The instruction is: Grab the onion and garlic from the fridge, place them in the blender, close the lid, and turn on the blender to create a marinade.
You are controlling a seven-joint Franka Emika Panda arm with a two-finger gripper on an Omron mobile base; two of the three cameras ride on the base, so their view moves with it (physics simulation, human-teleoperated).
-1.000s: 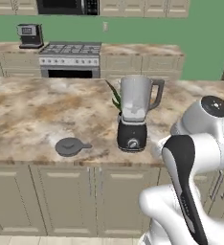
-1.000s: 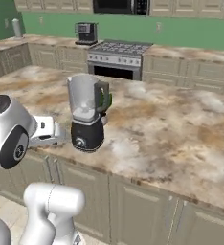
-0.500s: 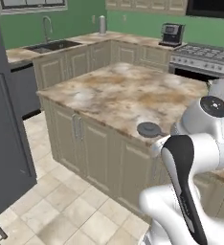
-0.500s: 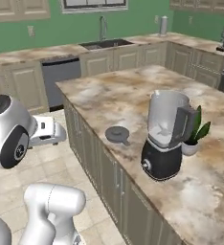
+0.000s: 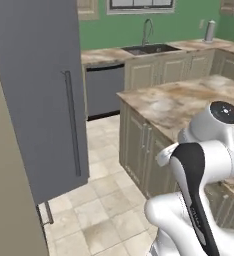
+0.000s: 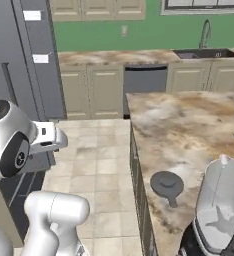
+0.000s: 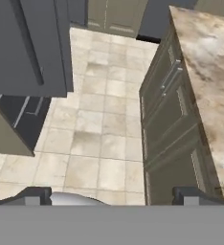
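Note:
The fridge (image 5: 39,90) is a tall grey cabinet at the left, door open, with a long dark bar handle (image 5: 72,125); it also stands at the left in the right base view (image 6: 36,60) and at the upper left of the hand view (image 7: 28,43). The onion and garlic are out of view. The blender (image 6: 220,205), a clear jar with no lid on it, stands at the island's near right end. The dark lid (image 6: 167,183) lies flat on the counter to its left. My gripper (image 7: 112,195) hangs open over the tiled floor, fingertips (image 7: 35,195) wide apart and nothing between them.
The marble island counter (image 6: 189,125) and its cabinet fronts (image 7: 171,110) fill the right side. A tiled floor aisle (image 5: 104,200) runs between island and fridge. A back counter with a sink (image 5: 151,48) and a dishwasher (image 5: 104,92) lines the green wall.
The base has swung left, so the whole scene shifted: stove and coffee machine left the views, the blender slid to the right edge, and the fridge came into view. The gripper stayed open.

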